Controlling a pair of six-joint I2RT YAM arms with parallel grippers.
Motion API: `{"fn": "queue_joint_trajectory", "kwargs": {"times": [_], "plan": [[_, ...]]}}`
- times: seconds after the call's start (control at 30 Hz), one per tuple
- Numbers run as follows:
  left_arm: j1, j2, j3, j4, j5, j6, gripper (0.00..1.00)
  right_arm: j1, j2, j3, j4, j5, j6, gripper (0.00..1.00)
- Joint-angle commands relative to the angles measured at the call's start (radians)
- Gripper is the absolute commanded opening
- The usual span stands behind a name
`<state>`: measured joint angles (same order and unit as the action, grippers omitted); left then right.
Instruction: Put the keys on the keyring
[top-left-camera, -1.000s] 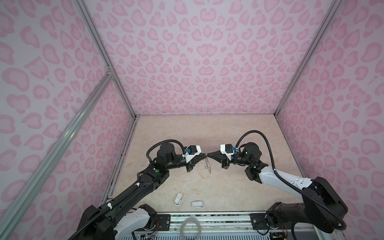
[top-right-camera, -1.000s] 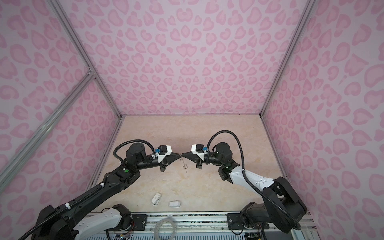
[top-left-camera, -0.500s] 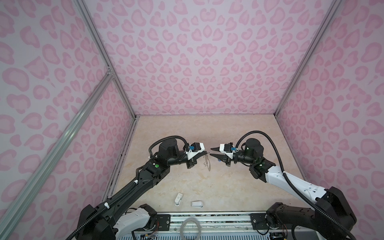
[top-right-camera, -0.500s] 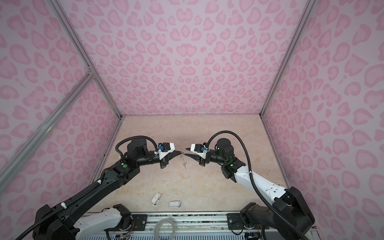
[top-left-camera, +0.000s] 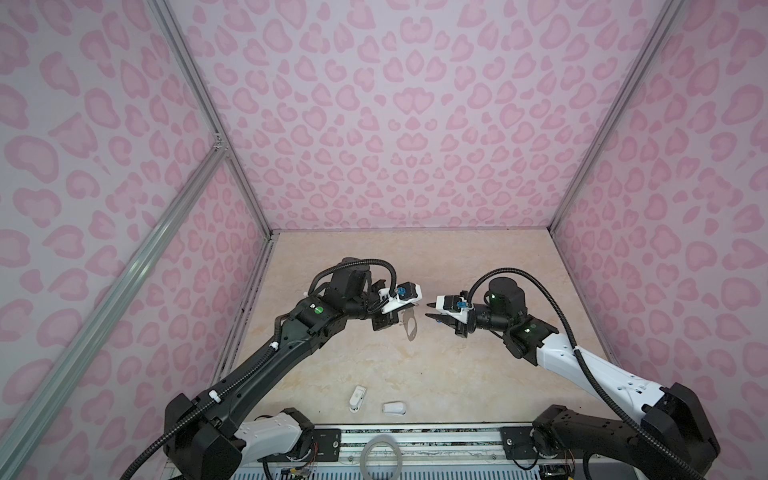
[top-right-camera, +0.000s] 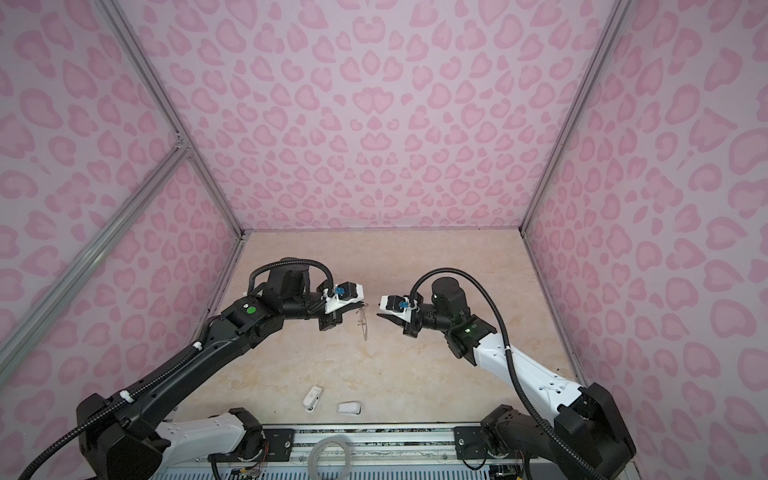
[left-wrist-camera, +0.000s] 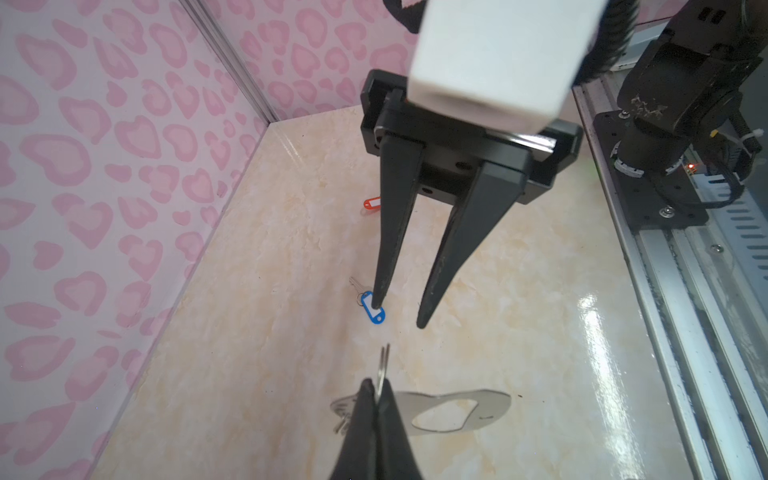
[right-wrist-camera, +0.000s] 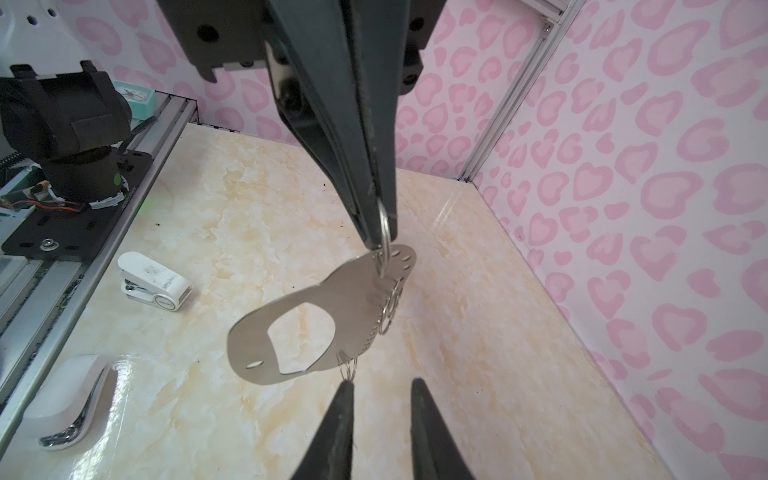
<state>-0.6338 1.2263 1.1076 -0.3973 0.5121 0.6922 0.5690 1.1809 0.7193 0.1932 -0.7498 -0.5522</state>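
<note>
Likely light, stiff: flat grey keyring plate (right-wrist-camera: 357, 299) hangs by one wire ring (right-wrist-camera: 385, 226) the left gripper (right-wrist-camera: 380, 237) pinches; right gripper (right-wrist-camera: 382, 382) spread.

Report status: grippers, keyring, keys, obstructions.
Left gripper shut on a split ring; keyring hangs in air. Right gripper open, empty. Blue key and red key on table, unthreaded. White pieces sit aside, not in the way.

left claw (top-left-camera: 410, 308) dangles keyring (top-left-camera: 410, 327) — right claw (top-left-camera: 427, 311) parted
</note>
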Motion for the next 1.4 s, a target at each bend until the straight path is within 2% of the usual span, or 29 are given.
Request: {"fn": "queue_joint_trajectory", "kwargs": {"times": [0.0,0.47,0.67,0.9,1.0,1.1,1.2,1.27,1.37], "plan": [[-0.016,0.029,0.05,-0.1,-0.047,0.064,0.03,0.016,0.007,-0.007,0.1,-0.013,0.056,0.24],[-0.032,0.055,0.1,-0.157,-0.047,0.098,0.03,0.048,0.037,-0.038,0.283,0.003,0.148,0.21],[-0.035,0.05,0.097,-0.153,-0.049,0.095,0.03,0.048,0.049,-0.023,0.265,-0.021,0.146,0.19],[-0.041,0.05,0.092,-0.158,-0.053,0.106,0.03,0.048,0.048,-0.021,0.275,-0.028,0.152,0.1],[-0.042,0.049,0.092,-0.158,-0.039,0.104,0.03,0.048,0.046,-0.026,0.27,-0.033,0.152,0.0],[-0.043,0.048,0.089,-0.141,0.003,0.1,0.04,0.047,0.046,-0.033,0.269,-0.044,0.158,0.0],[-0.04,0.05,0.081,-0.12,0.029,0.092,0.1,0.049,0.046,-0.045,0.296,-0.052,0.182,0.0],[-0.031,0.041,0.061,-0.091,0.034,0.073,0.23,0.046,0.043,-0.058,0.322,-0.055,0.203,0.0],[0.005,0.008,0.009,-0.014,0.073,0.019,0.28,0.039,0.041,-0.074,0.353,-0.056,0.232,0.0]]}}
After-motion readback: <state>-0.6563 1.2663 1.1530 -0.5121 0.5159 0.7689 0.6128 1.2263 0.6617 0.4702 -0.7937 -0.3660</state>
